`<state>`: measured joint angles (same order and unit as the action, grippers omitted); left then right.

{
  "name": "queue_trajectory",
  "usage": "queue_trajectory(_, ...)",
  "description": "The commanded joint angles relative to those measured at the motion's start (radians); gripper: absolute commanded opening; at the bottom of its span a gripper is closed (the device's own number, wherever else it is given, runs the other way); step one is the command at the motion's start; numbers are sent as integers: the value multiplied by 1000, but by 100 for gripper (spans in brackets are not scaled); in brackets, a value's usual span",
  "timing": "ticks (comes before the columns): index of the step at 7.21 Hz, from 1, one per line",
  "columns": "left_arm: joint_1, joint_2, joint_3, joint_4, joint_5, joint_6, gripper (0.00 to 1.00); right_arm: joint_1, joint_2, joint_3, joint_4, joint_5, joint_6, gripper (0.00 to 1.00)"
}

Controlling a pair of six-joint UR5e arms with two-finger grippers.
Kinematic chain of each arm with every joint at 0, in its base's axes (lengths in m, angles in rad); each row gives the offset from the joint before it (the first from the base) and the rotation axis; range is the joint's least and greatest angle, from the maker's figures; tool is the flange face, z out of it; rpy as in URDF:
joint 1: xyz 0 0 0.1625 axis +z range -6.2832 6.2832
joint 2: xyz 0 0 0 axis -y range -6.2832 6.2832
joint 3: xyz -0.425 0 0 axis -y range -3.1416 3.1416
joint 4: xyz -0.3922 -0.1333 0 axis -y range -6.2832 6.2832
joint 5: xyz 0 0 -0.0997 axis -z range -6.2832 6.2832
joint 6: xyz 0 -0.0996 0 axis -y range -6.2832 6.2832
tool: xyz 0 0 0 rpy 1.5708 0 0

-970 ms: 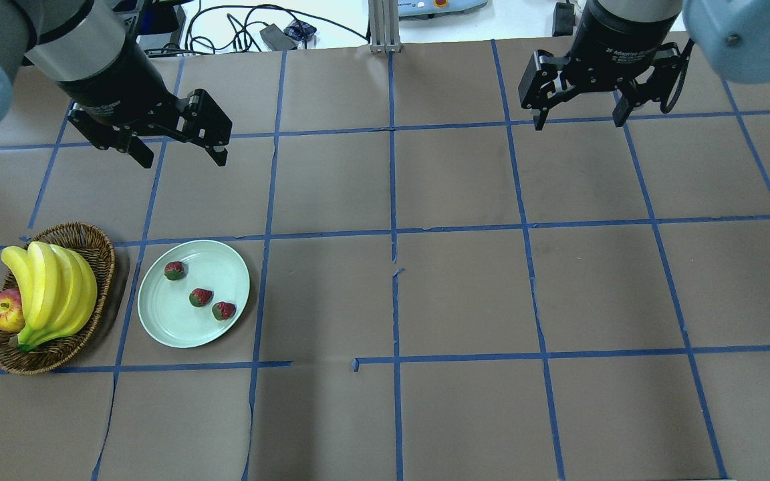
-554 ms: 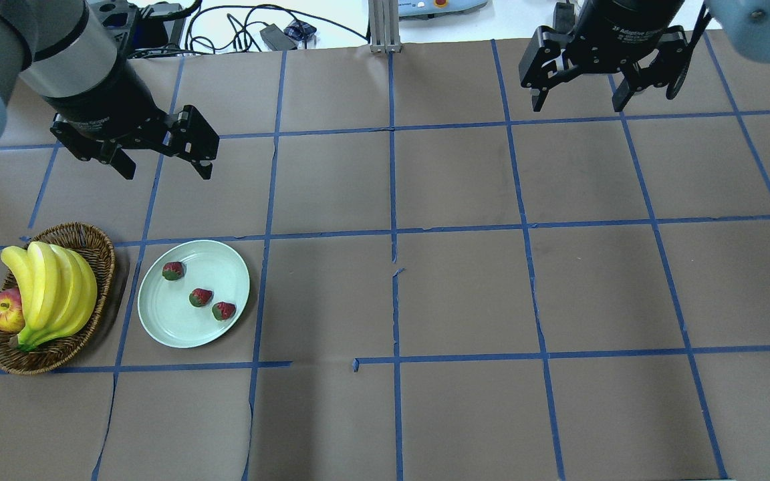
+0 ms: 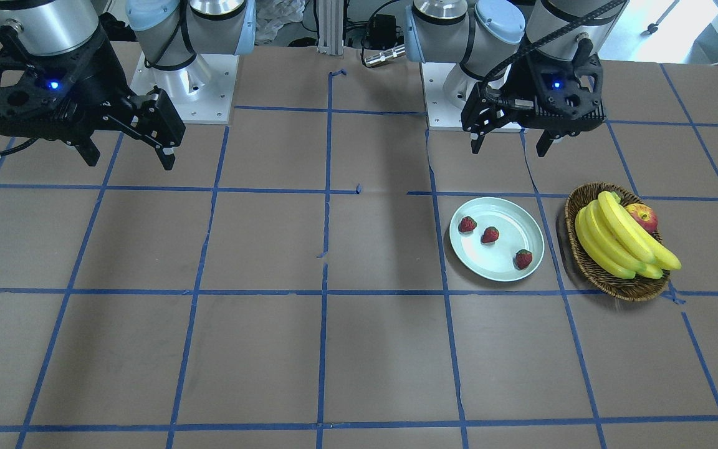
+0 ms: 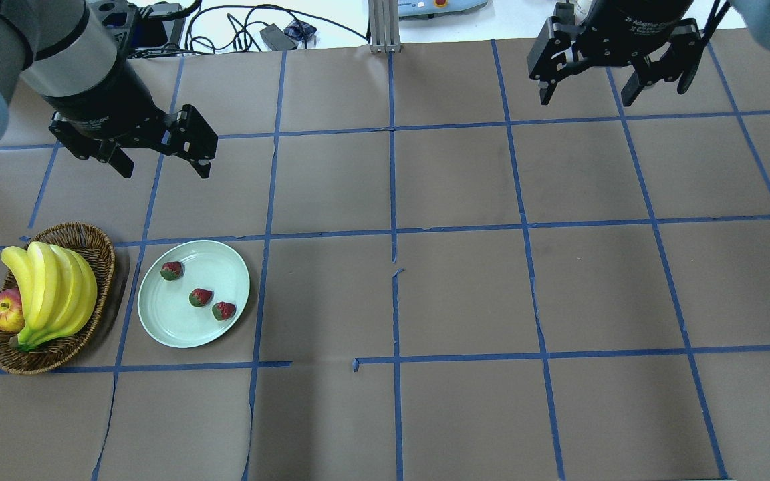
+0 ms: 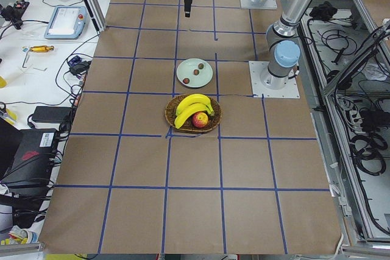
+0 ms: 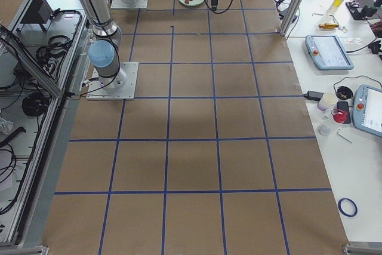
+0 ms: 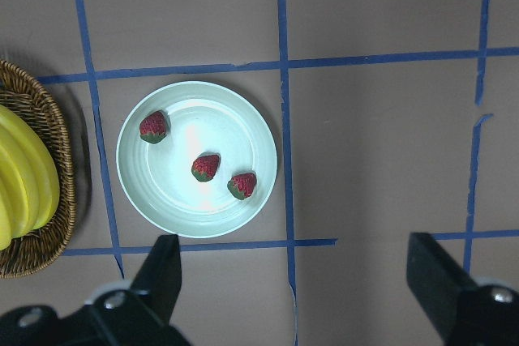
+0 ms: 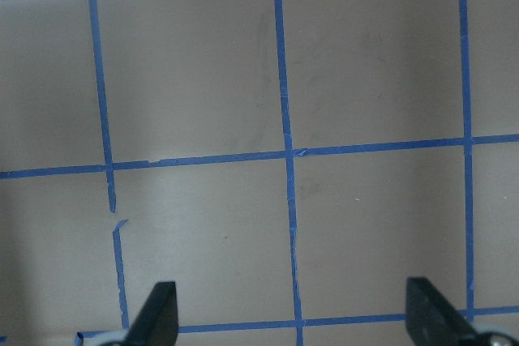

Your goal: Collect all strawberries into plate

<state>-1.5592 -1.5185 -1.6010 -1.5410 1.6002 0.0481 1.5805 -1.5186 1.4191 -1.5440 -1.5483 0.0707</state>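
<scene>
all three strawberries lie inside the plate, so the task looks finished, with none left to gather. the left tool and right tool hang spread and empty, well apart from it.

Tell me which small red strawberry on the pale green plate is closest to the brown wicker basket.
The lone strawberry on the green plate's side facing the wicker basket; the other two strawberries lie together, farther off.
</scene>
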Motion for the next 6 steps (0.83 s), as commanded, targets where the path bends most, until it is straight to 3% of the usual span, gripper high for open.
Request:
queue_trajectory(1,-1,-9,-10,58,6,-19,100,3,-3,4,2,1,-3,100)
queue_trajectory(6,-1,-17,-10,58,-40,-47,100,6,-2,6,12,-4,-3,100)
